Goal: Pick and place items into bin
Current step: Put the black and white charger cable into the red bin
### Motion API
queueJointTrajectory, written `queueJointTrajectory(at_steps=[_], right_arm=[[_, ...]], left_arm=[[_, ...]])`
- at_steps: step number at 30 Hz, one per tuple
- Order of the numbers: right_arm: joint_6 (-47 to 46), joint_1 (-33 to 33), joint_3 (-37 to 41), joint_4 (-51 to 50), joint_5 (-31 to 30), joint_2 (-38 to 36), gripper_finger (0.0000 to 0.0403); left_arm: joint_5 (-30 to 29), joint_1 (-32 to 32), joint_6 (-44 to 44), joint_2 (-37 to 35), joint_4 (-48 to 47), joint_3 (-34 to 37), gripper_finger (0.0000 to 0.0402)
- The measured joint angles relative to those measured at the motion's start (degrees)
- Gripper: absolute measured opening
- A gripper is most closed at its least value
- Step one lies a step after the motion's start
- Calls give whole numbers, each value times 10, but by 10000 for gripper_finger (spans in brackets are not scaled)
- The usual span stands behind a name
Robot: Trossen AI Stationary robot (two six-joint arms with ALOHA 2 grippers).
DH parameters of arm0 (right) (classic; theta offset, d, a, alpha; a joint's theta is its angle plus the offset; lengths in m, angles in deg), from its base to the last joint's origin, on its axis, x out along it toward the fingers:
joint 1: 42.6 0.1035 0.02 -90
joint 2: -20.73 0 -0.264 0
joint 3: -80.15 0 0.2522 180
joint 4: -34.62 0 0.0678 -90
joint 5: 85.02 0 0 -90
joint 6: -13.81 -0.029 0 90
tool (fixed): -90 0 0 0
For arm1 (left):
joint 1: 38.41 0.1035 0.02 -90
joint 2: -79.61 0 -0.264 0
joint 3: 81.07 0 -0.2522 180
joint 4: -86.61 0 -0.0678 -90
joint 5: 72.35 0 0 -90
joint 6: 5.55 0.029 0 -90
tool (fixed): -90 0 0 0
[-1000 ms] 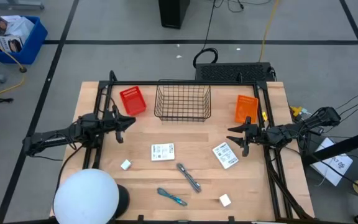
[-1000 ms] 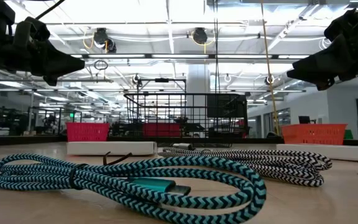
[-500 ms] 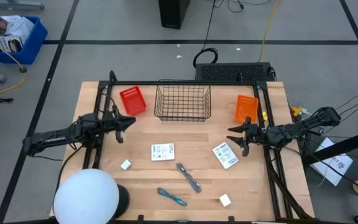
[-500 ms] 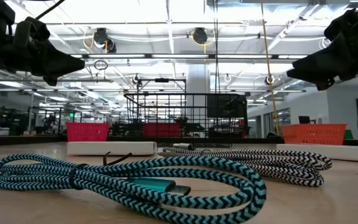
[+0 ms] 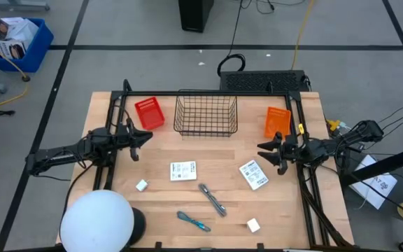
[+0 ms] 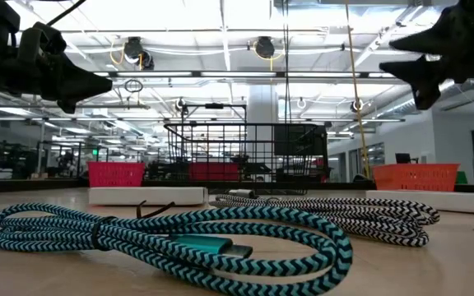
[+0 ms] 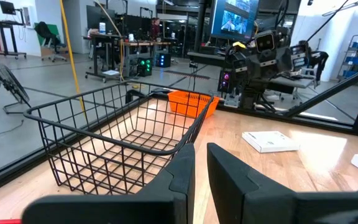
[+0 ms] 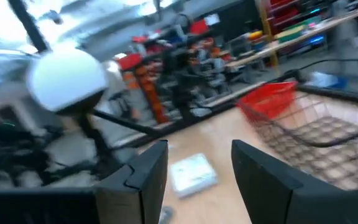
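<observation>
Two flat white printed packets (image 5: 183,170) (image 5: 253,175) lie flat mid-table. Two tiny white cubes (image 5: 141,185) (image 5: 253,225), a black-and-white braided cable (image 5: 213,199) and a teal braided cable (image 5: 193,221) lie nearer the front edge. My left gripper (image 5: 144,138) is shut and empty above the table's left part, beside the red bin (image 5: 149,113). My right gripper (image 5: 263,155) is open and empty above the table's right part, just right of the right packet; the left packet shows in the right wrist view (image 8: 193,171).
A black wire basket (image 5: 206,114) stands at the back middle, with an orange bin (image 5: 277,122) to its right. A white dome (image 5: 96,220) covers the front left corner. In the low view, braided cables (image 6: 171,238) (image 6: 336,215) lie close to the camera.
My right gripper has risen and turned about its wrist, staying open and empty. The items have kept still.
</observation>
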Motion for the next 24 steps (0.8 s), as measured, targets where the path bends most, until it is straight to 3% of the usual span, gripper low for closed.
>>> queueJointTrajectory(at_steps=[4, 10, 14, 19, 24], right_arm=[[7, -4, 0, 68, -17, 5, 169], [14, -3, -6, 198, 39, 87, 169], [-20, -2, -49, 179, 63, 202, 169], [-27, 16, -151, 194, 71, 395, 169], [-48, 47, -275, 125, 73, 579, 169]], left_arm=[[0, 0, 0, 0, 0, 0, 47], [0, 0, 0, 0, 0, 0, 47], [0, 0, 0, 0, 0, 0, 47], [0, 0, 0, 0, 0, 0, 47], [0, 0, 0, 0, 0, 0, 47]])
